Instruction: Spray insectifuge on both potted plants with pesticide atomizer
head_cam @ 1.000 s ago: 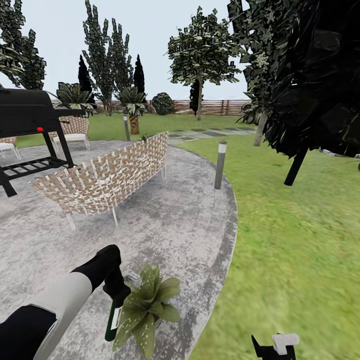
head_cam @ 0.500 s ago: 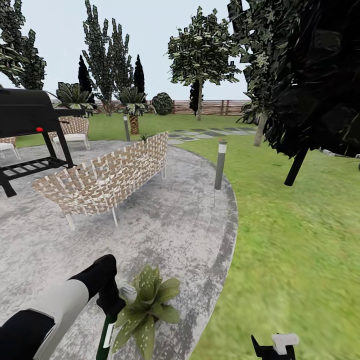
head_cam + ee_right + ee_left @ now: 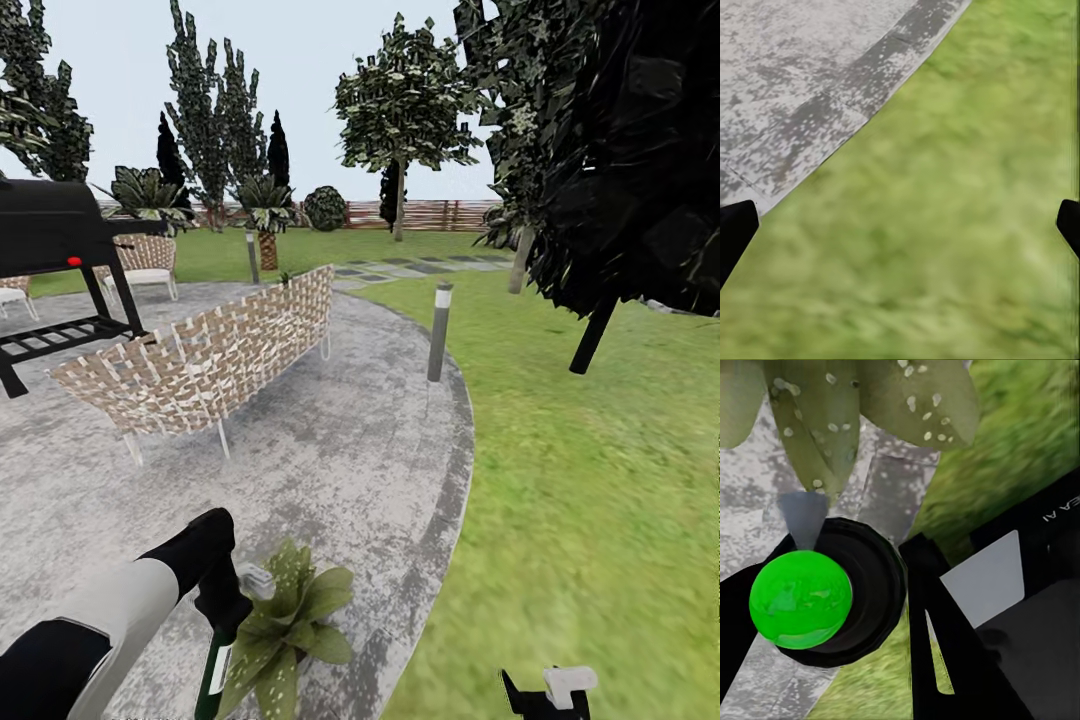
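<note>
At the bottom of the head view my left gripper [image 3: 224, 606] is shut on the pesticide atomizer [image 3: 213, 672], a thin green and white stem hanging below it. Touching its right side is a potted plant [image 3: 290, 612] with pale-speckled pointed leaves, standing on the grey stone patio [image 3: 330, 470]. In the left wrist view the atomizer's bright green top [image 3: 801, 598] sits in a black ring between the fingers, with the speckled leaves [image 3: 832, 412] just beyond. My right gripper [image 3: 900, 225] is open over the lawn beside the patio edge, and its tip [image 3: 555, 690] also shows low in the head view.
A woven sofa [image 3: 200, 365] and a black grill [image 3: 55, 250] stand on the patio ahead and to the left. A grey bollard lamp [image 3: 438, 330] marks the patio rim. Dark trees [image 3: 610, 170] crowd the right, and open lawn [image 3: 600, 500] lies right of the patio.
My left arm has sunk a little with the atomizer, and moved slightly left. The whole picture has shifted slightly, so the camera has moved. The right gripper keeps its place.
</note>
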